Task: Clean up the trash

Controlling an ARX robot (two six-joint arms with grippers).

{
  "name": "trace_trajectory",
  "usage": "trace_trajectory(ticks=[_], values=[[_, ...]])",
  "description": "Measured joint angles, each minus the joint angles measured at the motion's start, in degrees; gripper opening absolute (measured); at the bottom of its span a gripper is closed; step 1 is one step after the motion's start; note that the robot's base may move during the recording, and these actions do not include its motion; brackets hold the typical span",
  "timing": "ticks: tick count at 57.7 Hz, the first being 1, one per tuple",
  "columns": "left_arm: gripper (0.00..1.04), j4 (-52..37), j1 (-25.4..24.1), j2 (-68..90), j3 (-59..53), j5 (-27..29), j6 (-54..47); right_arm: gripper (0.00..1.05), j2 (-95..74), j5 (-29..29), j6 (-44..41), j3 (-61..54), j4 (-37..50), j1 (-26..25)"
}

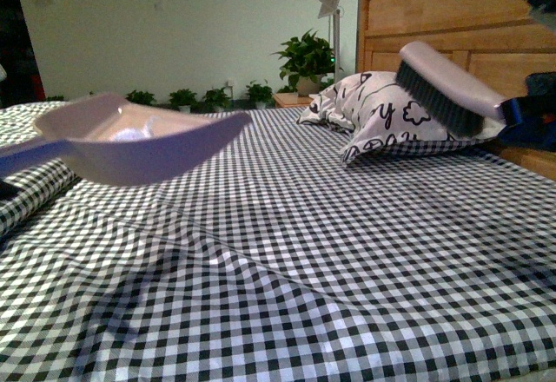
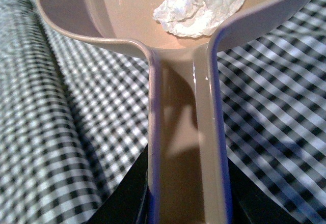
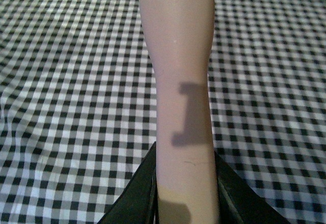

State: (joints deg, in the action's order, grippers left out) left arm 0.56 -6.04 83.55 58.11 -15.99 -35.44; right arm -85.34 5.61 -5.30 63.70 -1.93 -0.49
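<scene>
The beige dustpan [image 1: 130,143] hangs in the air above the checked bed at the left. A small crumpled white tissue wad [image 1: 130,132] lies inside it; the left wrist view shows the wad [image 2: 204,5] in the pan's bowl [image 2: 127,10]. My left gripper [image 2: 187,193] is shut on the dustpan's handle. My right gripper [image 3: 186,193] is shut on the beige handle of the brush [image 3: 178,56]. In the front view the brush [image 1: 447,87] is held up at the right, dark bristles facing down-left, in front of the pillow.
A black-and-white checked sheet [image 1: 304,252] covers the bed. A black-and-white patterned pillow [image 1: 373,113] leans against the wooden headboard [image 1: 452,17] at the back right. Potted plants [image 1: 304,61] and a lamp stand beyond the bed.
</scene>
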Motion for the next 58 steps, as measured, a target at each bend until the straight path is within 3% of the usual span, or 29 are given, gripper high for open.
trace_trajectory(ticks=[16, 29, 41, 58], values=[[0.27, -3.4, -2.0, -13.7, -6.6, 2.4, 11.9, 0.2, 14.3, 7.2, 4.7, -3.0, 0.5, -8.6], [0.27, 2.8, -5.1, -33.1, -12.7, -0.6, 19.2, 0.2, 34.4, 22.3, 8.7, -9.3, -3.5, -19.1], [0.27, 8.1, -6.1, -42.0, -15.2, -3.6, 20.2, 0.2, 41.3, 31.0, 10.3, -10.1, -6.6, -26.3], [0.27, 8.8, -6.2, -42.7, -15.9, -4.0, 20.3, 0.2, 42.0, 32.0, 10.1, -10.1, -7.6, -28.0]])
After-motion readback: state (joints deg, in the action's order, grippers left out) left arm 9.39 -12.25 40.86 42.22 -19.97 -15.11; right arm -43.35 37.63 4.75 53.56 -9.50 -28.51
